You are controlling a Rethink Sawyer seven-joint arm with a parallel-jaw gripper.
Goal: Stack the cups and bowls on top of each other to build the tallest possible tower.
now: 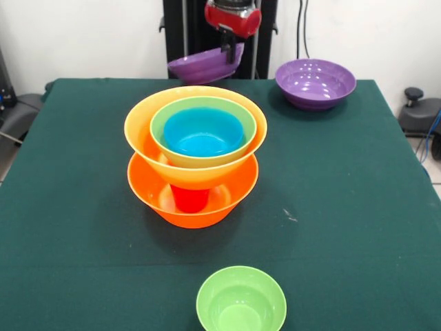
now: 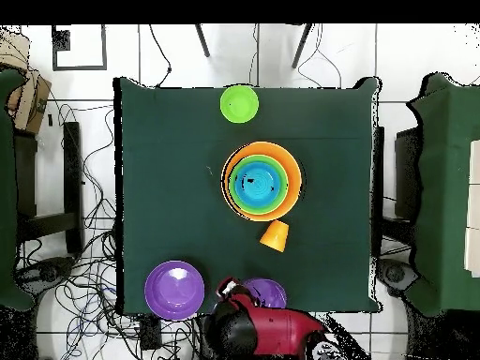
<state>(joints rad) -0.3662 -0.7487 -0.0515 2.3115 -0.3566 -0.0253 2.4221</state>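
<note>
- The tower [image 1: 194, 165] stands near the middle of the green table [image 1: 358, 207]: a large orange bowl [image 1: 193, 203] at the base, a red cup [image 1: 189, 198] inside it, a second orange bowl [image 1: 196, 145] resting above, then a medium green bowl [image 1: 203, 134] and a blue bowl [image 1: 203, 132] nested within.
- Only the front view shows the red cup and the lower orange bowl; from overhead the tower [image 2: 262, 180] reads as concentric rings.
- The orange cup [image 2: 275, 235] appears only in the overhead view, lying tilted on the cloth just beside the tower on the robot's side; in the front view the stack hides it.
- A small green bowl [image 1: 241, 303] sits alone on the table's side opposite the robot, well apart from the tower.
- One purple bowl [image 1: 315, 83] rests near a corner at the robot's side.
- The gripper [image 1: 228, 49] is clamped on the rim of the other purple bowl [image 1: 203, 67], holding it tilted above the table's edge by the pedestal.
</note>
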